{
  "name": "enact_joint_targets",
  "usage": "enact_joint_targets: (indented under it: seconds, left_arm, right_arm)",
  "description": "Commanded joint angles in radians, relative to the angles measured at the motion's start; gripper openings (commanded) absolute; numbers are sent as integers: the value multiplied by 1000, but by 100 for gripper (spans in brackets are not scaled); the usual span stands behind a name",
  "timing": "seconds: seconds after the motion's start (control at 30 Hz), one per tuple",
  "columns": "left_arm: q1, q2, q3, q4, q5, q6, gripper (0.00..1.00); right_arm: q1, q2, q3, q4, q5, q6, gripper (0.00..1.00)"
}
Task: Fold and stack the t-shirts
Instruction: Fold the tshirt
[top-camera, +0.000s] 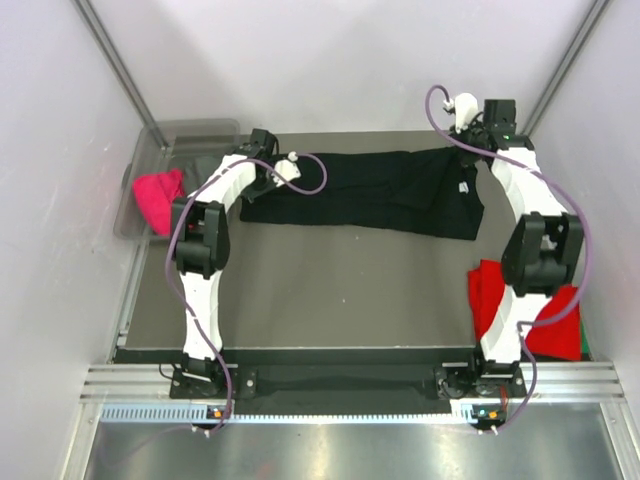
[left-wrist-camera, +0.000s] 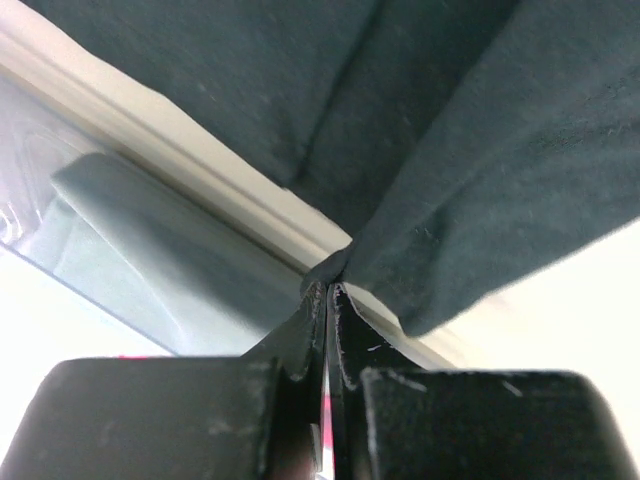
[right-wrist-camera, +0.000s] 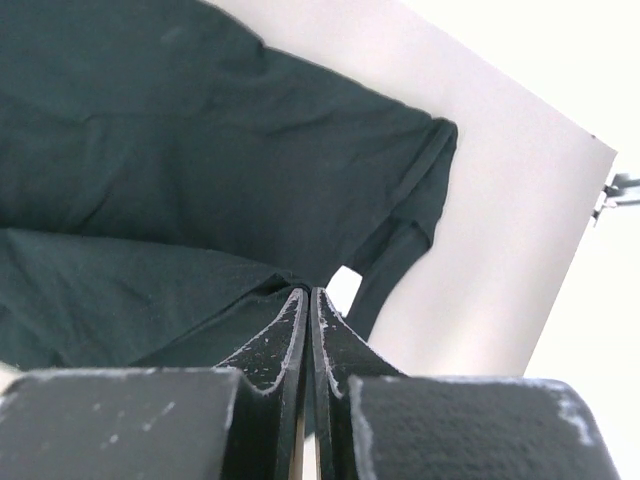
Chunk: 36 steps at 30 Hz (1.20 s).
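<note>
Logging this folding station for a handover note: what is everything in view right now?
black t-shirt: one, black, spread across the table's far side
red t-shirt: one, red, near right, under the right arm
pink t-shirt: one, pink, in the tub
grey cloth: one, grey, in the tub
tub: one, translucent grey, far left
table: one, dark grey
left arm: one, white and black, jaws shut on the black t-shirt's left end
right arm: one, same colours, jaws shut on its right end

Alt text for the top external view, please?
A black t-shirt stretches across the table's far side, both arms' jaws shut on its ends. A red t-shirt lies at right; a pink t-shirt sits in the tub at left.
</note>
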Motion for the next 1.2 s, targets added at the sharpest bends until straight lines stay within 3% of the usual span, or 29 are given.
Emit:
enact_joint_targets:
  seconds: [0.0,0.47,0.97,1.03,1.07,1.17]
  left_arm:
    - [5,32,71,33,-25,-17,0]
    - [3,89,140,112,-81,-31,0]
    - [3,118,133,141,-110,-40,0]
    - [2,118,125,168,-124,-49,9]
    - [2,118,124,179,-133,-51,21]
    - [-1,80,122,226,-108,-89,34]
  right_arm:
    - [-4,93,128,10,21,29,0]
    - [2,362,513,-61,49,64,0]
    - [53,468,594,-50,75,61,0]
    - [56,471,596,-49,75,61,0]
    - [56,474,594,-49,75,60,0]
    - [62,477,596,-41,79,61,0]
